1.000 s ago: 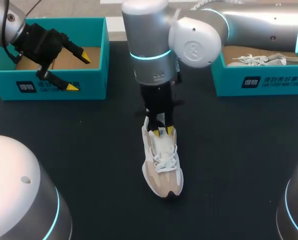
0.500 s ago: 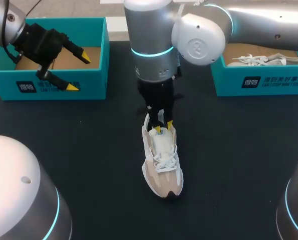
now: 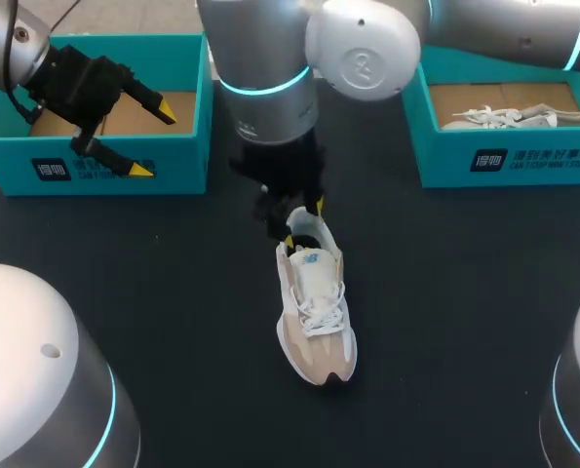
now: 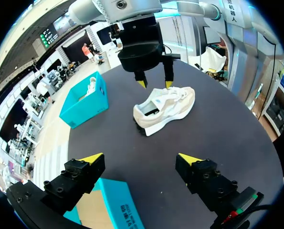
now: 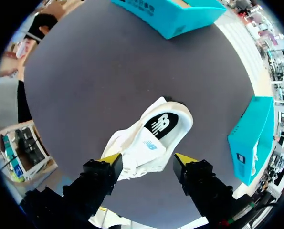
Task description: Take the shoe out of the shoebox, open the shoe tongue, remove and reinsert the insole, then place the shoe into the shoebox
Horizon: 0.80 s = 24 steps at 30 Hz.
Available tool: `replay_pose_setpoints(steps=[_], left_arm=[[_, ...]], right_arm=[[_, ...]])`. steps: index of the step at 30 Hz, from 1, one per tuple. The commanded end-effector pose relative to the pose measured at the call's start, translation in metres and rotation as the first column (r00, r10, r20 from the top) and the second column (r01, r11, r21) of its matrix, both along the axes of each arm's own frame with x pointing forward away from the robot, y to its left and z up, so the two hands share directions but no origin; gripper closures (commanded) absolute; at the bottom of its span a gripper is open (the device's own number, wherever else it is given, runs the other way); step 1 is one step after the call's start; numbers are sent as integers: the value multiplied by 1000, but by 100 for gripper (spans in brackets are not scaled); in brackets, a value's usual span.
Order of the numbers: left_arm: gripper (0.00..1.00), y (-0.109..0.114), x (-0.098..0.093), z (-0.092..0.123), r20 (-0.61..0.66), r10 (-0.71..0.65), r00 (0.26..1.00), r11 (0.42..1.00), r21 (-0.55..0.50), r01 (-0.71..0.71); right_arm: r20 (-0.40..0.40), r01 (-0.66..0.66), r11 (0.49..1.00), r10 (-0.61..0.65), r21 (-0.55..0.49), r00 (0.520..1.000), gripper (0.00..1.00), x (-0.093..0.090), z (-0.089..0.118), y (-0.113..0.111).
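Observation:
A beige and white shoe (image 3: 315,312) lies on the dark table, toe toward the near edge. Its tongue stands back and a black insole (image 5: 161,125) shows in the opening. My right gripper (image 3: 304,222) hangs open just above the heel, touching nothing; in its own view the right gripper (image 5: 147,160) has the shoe (image 5: 149,138) below its spread tips. My left gripper (image 3: 154,142) is open over the empty teal shoebox (image 3: 95,166) at the far left. From the left gripper (image 4: 141,158), the shoe (image 4: 166,106) and the right gripper (image 4: 154,84) lie ahead.
A second teal shoebox (image 3: 509,161) at the far right holds another white shoe (image 3: 499,119). Bare dark tabletop surrounds the shoe. Both boxes show beyond the shoe in the right wrist view, the empty one (image 5: 173,14) and the one with the shoe (image 5: 249,138).
My right gripper opened and let go of the shoe's tongue. It lifted and shifted back and left toward the heel. The left arm stayed still.

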<state>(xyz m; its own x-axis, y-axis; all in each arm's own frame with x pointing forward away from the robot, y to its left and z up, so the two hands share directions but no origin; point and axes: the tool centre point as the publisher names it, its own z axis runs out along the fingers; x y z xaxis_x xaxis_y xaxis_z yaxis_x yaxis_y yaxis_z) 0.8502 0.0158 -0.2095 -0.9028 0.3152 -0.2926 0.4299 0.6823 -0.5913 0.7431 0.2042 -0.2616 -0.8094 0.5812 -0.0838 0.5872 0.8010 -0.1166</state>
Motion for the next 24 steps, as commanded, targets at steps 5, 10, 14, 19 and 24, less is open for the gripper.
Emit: replay_pose_setpoints(steps=[5,10,14,19,24], left_arm=[[0,0,-1,0,1,1,1000,1000,3,-1],[0,0,-1,0,1,1,1000,1000,3,-1],[0,0,-1,0,1,1,1000,1000,3,-1],[0,0,-1,0,1,1,1000,1000,3,-1],[0,0,-1,0,1,1,1000,1000,3,-1]], right_arm=[[12,-249,967,250,-58,968,0,0,0,5],[12,-249,967,250,-58,968,0,0,0,5],[12,-249,967,250,-58,968,0,0,0,5],[33,-364,931,363,28,931,0,5,6,11],[31,-489,871,488,46,873,0,20,13,20]])
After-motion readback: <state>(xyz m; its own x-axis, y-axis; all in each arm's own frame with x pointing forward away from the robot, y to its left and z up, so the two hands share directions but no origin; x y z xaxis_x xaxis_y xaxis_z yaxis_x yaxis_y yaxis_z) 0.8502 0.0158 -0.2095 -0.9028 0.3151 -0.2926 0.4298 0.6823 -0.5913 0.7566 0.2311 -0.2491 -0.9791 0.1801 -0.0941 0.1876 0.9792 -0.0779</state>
